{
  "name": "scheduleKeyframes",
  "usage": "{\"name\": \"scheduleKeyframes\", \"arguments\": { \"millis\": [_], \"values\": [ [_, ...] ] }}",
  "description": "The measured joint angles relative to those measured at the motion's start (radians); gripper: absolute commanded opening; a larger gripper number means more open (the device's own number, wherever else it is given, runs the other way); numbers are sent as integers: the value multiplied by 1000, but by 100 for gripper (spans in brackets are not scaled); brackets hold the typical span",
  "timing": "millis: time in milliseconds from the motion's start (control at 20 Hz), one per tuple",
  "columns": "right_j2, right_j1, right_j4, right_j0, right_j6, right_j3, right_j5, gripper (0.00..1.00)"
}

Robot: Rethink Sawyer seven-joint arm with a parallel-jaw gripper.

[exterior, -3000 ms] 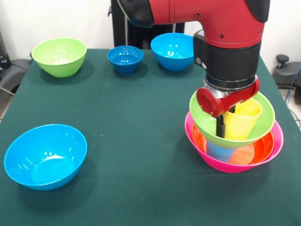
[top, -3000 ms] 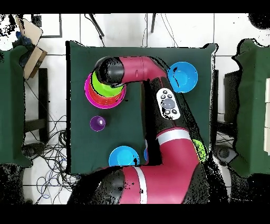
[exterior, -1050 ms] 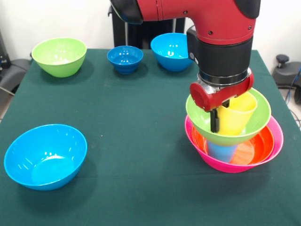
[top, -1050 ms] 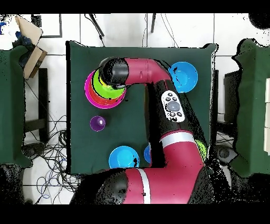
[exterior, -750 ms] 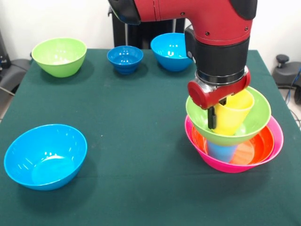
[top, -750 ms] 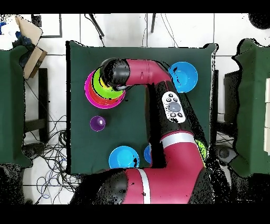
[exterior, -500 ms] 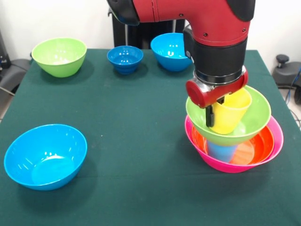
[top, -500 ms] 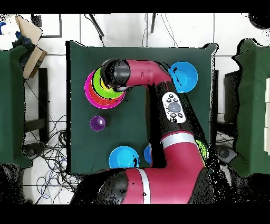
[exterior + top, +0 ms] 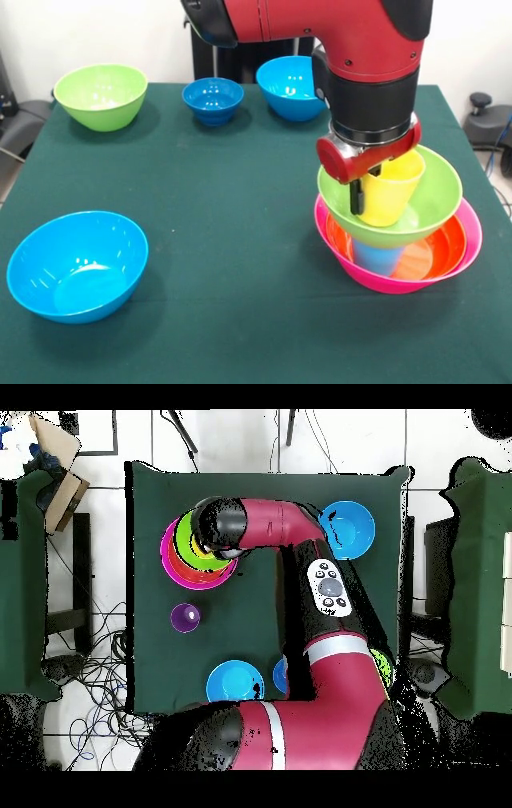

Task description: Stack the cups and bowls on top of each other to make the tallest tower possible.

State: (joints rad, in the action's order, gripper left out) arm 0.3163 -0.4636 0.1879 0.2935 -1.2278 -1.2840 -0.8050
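- We see the tool (image 9: 370,192) pinching the yellow cup (image 9: 390,190), held in the lime green bowl (image 9: 428,210) atop the tower (image 9: 400,240).
- Tower: pink bowl (image 9: 472,240) base, orange bowl (image 9: 444,250), light blue cup (image 9: 376,258) under the green bowl.
- Away from the tower on the desk (image 9: 232,208): blue bowl (image 9: 78,264), purple cup (image 9: 185,618).
- We read no writing.

Dark green table (image 9: 240,184) under me. Directly on it: pink bowl (image 9: 472,240) at my stack's base, big blue bowl (image 9: 78,264), lime green bowl (image 9: 101,96), small dark-blue footed bowl (image 9: 213,100), another blue bowl (image 9: 292,86), purple cup (image 9: 185,618).
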Motion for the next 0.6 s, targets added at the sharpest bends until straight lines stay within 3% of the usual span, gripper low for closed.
{"name": "scheduleKeyframes", "arguments": {
  "millis": [50, 100, 600],
  "values": [
    [0, 0, -1, 0, 0, 0, 0, 0],
    [0, 1, -7, -2, 0, 0, 0, 100],
    [0, 2, -43, -2, 0, 0, -11, 100]
  ]
}}
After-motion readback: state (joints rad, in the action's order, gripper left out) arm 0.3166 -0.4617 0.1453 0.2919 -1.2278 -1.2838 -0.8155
